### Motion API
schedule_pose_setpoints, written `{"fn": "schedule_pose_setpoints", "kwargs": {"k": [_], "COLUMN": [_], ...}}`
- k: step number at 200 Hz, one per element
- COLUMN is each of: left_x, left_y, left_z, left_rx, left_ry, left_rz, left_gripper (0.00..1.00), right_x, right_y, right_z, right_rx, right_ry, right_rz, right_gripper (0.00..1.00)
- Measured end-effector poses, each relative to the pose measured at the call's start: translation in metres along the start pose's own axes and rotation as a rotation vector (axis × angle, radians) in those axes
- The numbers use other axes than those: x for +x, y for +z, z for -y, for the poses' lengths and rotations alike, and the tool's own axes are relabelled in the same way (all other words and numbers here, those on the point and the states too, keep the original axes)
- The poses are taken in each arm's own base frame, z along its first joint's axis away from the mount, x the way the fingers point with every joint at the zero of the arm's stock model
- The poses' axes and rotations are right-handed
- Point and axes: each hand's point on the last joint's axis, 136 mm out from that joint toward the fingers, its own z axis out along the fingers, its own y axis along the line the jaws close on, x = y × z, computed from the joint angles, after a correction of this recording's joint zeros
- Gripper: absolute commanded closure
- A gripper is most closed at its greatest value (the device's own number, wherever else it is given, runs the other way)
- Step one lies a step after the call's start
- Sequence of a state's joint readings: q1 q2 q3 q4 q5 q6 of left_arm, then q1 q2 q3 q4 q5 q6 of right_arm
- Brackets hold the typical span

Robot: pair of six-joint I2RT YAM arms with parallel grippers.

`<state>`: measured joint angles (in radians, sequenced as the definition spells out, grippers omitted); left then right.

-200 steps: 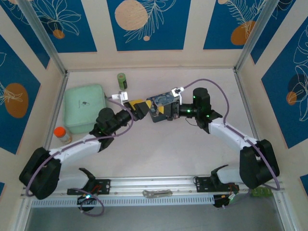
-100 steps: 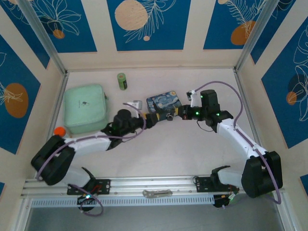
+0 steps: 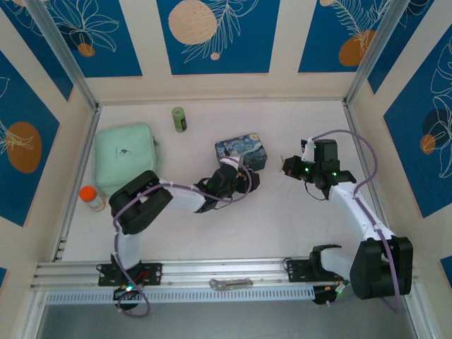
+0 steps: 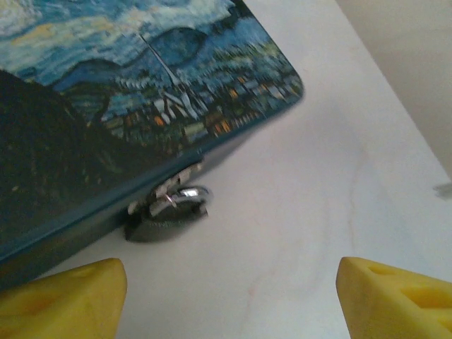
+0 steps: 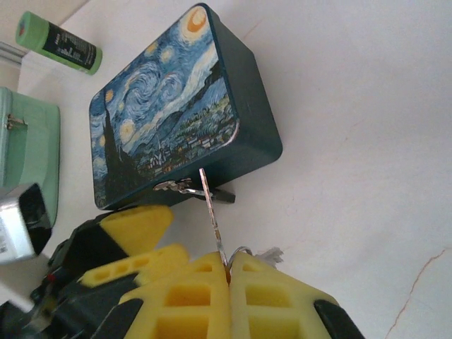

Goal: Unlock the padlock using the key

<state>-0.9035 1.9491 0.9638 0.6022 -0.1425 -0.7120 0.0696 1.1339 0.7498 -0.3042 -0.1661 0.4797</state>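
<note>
The padlock (image 4: 166,215), dark grey with a silvery shackle, hangs from the hasp on the front of the blue starry tin (image 4: 106,106) and rests on the white table. My left gripper (image 4: 229,304) is open just in front of it, with one yellow fingertip to each side and nothing between them. My right gripper (image 5: 227,272) is shut on the key (image 5: 210,212), whose thin blade points up toward the padlock (image 5: 212,192) without reaching it. From above, the left gripper (image 3: 244,180) lies at the tin's (image 3: 241,150) near side and the right gripper (image 3: 286,167) to its right.
A mint green case (image 3: 123,159) sits at the left, with an orange-capped bottle (image 3: 90,198) beside it. A green bottle (image 3: 179,118) lies near the back wall. A flat silvery metal piece (image 3: 230,284) rests on the front rail. Enclosure walls ring the table.
The left arm has swung right, bringing its gripper to the near side of the tin. The right gripper has drawn back to the right, away from the tin.
</note>
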Motion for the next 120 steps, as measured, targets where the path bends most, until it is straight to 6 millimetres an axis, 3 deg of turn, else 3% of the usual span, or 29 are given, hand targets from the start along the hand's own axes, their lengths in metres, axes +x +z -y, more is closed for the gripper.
{"fn": "schedule_pose_setpoints", "kwargs": {"k": [54, 82, 120], "left_x": [-0.016, -0.016, -0.001], "left_y": [0.024, 0.023, 0.012], "left_z": [-0.031, -0.048, -0.063], "left_rx": [-0.167, -0.215, -0.242], "left_ry": [0.045, 0.057, 0.068], "left_rz": [0.027, 0.019, -0.014], "left_gripper": [0.33, 0.33, 0.32], "right_x": [-0.003, 0.0, 0.001], "right_y": [-0.007, -0.006, -0.006], "right_z": [-0.004, -0.005, -0.008], "right_rx": [-0.036, -0.056, -0.075], "right_ry": [-0.003, -0.001, -0.001], "right_rz": [0.03, 0.027, 0.025], "right_gripper": [1.0, 1.0, 1.0]}}
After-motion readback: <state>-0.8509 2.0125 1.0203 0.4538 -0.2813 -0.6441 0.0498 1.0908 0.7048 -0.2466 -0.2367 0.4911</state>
